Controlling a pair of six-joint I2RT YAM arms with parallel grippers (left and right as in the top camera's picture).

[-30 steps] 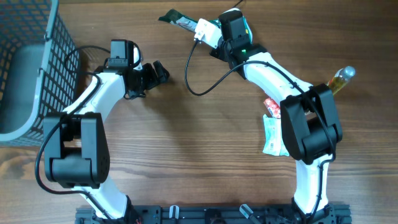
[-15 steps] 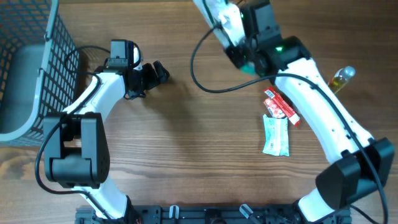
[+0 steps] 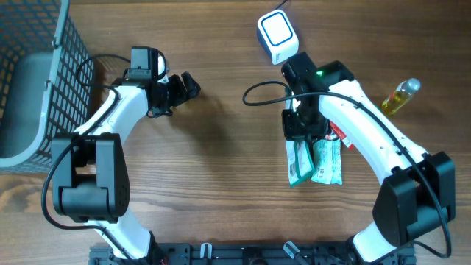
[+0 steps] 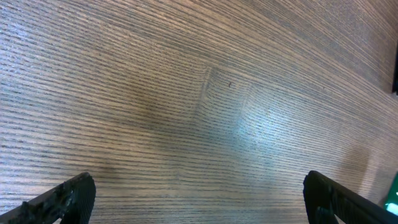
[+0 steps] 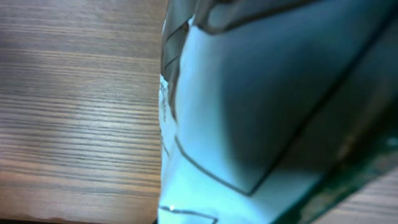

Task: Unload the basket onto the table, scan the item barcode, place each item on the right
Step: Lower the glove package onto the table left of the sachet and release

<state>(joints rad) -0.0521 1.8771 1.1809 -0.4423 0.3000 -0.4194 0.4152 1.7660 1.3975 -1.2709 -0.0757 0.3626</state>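
Observation:
A green snack packet (image 3: 297,163) hangs from my right gripper (image 3: 300,137), which is shut on its top edge, at the right of the table. In the right wrist view the packet's pale surface (image 5: 249,112) fills the middle and right of the frame and hides the fingers. The white barcode scanner (image 3: 277,33) lies face up at the back of the table, its black cable (image 3: 257,92) running off the back edge. My left gripper (image 3: 184,86) rests at the back left, open, with only bare wood between its fingers (image 4: 62,202).
A white-and-green packet (image 3: 329,163) lies just right of the held one. A red packet (image 3: 340,134) shows partly under the right arm. A bottle of yellow liquid (image 3: 401,96) lies at the far right. A grey wire basket (image 3: 37,44) stands at the left edge.
My right arm has swung from beside the scanner at the back to mid-table, carrying the green packet to the other packets. The scanner has not moved. The left arm is still.

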